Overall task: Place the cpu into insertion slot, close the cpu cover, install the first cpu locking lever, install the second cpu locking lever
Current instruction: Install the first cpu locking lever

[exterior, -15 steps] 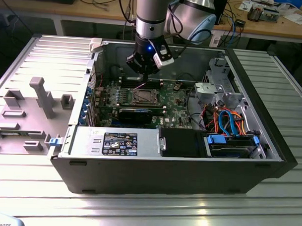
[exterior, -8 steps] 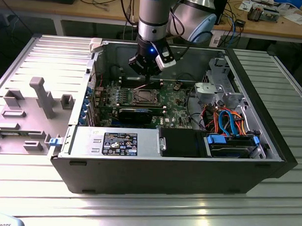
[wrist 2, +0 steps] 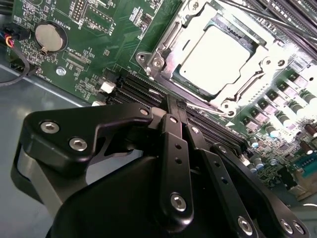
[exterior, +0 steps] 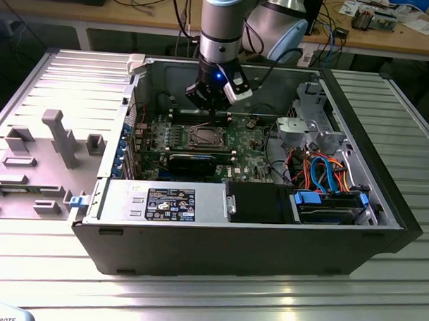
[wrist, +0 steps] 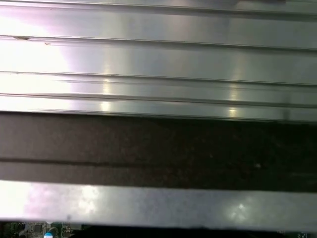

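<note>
The cpu [wrist 2: 216, 49], a silvery square chip, lies flat in the insertion slot [exterior: 202, 137] on the green motherboard [wrist 2: 94, 54]. The cpu cover [wrist 2: 246, 79], a thin metal frame, lies down around the chip's edges. Thin wire levers run along the sides of the socket; I cannot tell whether they are latched. My gripper [wrist 2: 171, 101] is shut with nothing between its black fingers [wrist 2: 174, 148]. Its tips hover just over the black memory slots [wrist 2: 141, 89] beside the socket. In the exterior view the gripper [exterior: 212, 112] hangs inside the open case, at the far edge of the socket.
A coin battery [wrist 2: 48, 37] sits on the board away from the socket. The case holds a power supply [exterior: 164, 201] in front, a metal drive cage [exterior: 311, 125] and blue cables [exterior: 327, 171] on the exterior view's right. A grey fixture plate [exterior: 46, 147] lies outside.
</note>
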Action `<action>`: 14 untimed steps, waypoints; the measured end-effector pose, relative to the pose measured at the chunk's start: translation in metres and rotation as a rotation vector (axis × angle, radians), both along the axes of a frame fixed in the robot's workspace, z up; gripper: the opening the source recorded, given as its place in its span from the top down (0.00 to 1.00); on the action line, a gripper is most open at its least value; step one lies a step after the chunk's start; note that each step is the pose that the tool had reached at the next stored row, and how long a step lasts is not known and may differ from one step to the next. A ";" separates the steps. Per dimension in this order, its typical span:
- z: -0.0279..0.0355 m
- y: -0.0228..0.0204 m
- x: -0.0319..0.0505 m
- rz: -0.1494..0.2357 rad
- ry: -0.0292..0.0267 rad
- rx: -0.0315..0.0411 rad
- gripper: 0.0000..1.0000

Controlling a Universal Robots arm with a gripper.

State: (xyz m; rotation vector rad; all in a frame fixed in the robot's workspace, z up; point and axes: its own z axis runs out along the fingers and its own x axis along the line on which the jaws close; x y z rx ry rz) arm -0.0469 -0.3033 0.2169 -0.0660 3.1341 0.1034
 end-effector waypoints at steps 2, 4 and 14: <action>-0.0006 0.0000 0.0008 -0.001 0.0000 0.0001 0.89; -0.0012 -0.0001 0.0016 -0.002 0.0000 0.0000 0.89; -0.0095 -0.0001 0.0047 -0.004 -0.0001 0.0001 0.89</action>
